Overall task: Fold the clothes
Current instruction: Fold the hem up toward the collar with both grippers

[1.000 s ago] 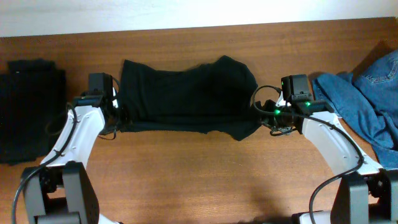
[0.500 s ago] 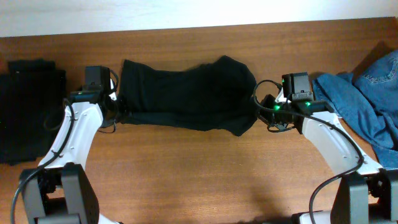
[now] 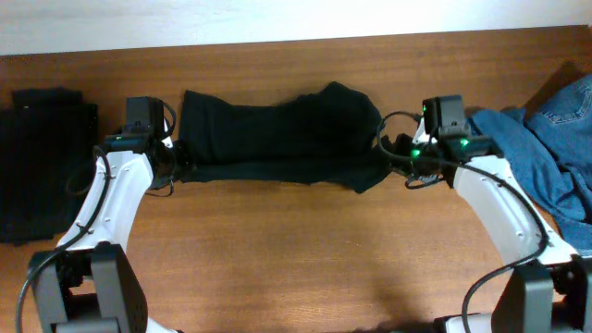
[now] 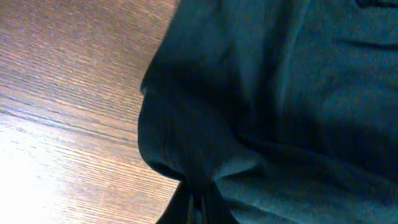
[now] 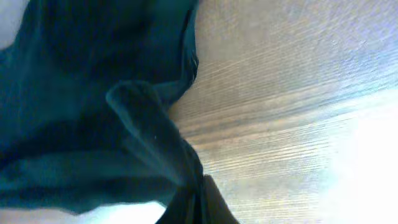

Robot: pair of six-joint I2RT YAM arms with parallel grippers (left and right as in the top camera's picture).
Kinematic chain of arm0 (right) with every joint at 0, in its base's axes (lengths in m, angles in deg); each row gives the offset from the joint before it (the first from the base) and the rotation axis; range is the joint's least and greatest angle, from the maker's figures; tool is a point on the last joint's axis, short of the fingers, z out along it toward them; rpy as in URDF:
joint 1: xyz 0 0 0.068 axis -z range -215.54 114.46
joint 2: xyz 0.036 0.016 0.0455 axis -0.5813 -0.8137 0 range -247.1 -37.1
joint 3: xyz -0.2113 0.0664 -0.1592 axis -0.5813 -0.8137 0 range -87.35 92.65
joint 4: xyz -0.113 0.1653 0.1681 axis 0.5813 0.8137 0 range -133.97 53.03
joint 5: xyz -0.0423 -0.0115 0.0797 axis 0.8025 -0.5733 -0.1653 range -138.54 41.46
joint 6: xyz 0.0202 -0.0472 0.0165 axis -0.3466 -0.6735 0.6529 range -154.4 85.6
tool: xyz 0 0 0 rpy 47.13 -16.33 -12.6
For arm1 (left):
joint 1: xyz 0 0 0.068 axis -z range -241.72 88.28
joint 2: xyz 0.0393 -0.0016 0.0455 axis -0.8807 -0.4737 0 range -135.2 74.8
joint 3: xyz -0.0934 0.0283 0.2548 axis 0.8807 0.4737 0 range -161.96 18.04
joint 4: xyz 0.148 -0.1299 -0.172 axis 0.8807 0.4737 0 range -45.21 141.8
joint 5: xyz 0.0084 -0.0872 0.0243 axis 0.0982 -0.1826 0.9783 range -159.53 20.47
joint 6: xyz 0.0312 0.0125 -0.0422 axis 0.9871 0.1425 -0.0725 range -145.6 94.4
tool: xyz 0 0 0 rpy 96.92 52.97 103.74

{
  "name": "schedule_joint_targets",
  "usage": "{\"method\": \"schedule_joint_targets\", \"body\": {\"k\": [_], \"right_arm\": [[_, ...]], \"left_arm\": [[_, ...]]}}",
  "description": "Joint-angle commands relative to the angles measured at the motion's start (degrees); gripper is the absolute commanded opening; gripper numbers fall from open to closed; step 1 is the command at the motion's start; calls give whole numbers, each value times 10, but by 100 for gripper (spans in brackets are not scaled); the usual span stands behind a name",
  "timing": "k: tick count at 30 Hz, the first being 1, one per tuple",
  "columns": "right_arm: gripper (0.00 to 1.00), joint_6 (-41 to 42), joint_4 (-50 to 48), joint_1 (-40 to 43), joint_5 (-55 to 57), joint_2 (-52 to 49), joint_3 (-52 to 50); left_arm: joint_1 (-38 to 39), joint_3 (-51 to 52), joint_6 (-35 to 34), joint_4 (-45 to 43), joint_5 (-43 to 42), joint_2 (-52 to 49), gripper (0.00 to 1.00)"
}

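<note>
Black cloth garment [image 3: 277, 143] lies as a long band across the upper centre, seemingly part-folded; left gripper [image 3: 180, 167] and right gripper [image 3: 389, 159] each clamp an end of its lower edge; folded black pile [image 3: 46, 157] far left; crumpled blue denim [image 3: 546, 148] far right, apparently unfolded.

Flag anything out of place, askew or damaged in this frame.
Nothing spilled or damaged. The black garment is mid-fold with its near edge uneven, drooping near the right pincer. Blue denim lies crumpled at the right.
</note>
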Motion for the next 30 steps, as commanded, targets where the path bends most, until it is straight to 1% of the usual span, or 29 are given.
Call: {"method": "schedule_joint_targets", "body": {"k": [1,4,14,21,25,30], "right_arm": [[4,-24,15,6,44,-1,32],[4,7,29,8,45,-1,33],[4,25,67,8,53,-3,33],[4,70,59,11,53,-5,33],[4,105,44,22,47,-31,33],[4,114,20,39,-7,-93,33]], "left_arm": [[-3,-11,-22,-2,-7,-3,1],[-3,-11,-30,-6,-6,-3,1],[-3,-16,-42,-19,-6,-2,1],[-3,-40,-42,-19,-6,2,1],[-3,-41,-42,-33,-6,2,1],[-3,-41,-49,-47,-6,2,1]]}}
